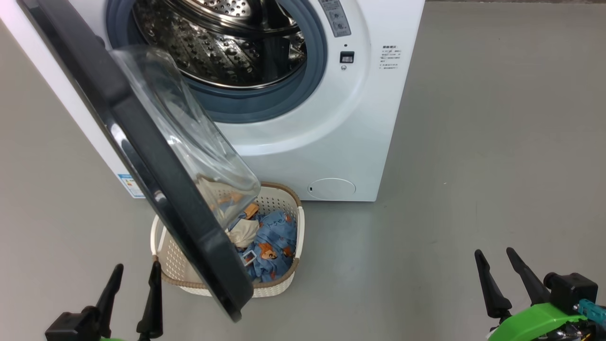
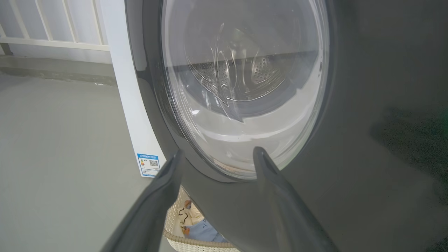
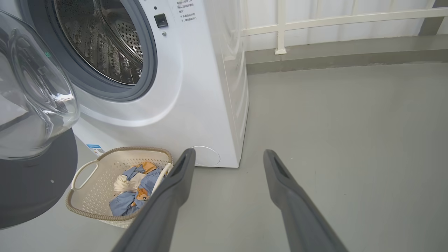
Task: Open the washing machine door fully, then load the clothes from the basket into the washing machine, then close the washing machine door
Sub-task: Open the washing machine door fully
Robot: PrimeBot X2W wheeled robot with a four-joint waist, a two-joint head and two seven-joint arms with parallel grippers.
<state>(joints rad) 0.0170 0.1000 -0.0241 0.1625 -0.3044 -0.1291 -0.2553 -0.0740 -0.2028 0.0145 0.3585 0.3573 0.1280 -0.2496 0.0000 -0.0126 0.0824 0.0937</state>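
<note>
Where your head view half-hides the basket [image 1: 279, 201] behind the washing machine door [image 1: 147, 161], right wrist view bares it at eight o'clock; left gripper [image 1: 136, 265], right gripper [image 1: 494, 251] wide, empty.

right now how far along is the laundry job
Done: the washing machine door is swung out but seemingly not fully; it hangs over the basket. In hand: nothing; left gripper and right gripper are open, empty. Left: clothes lie in the basket, steel drum empty, door to close.
</note>
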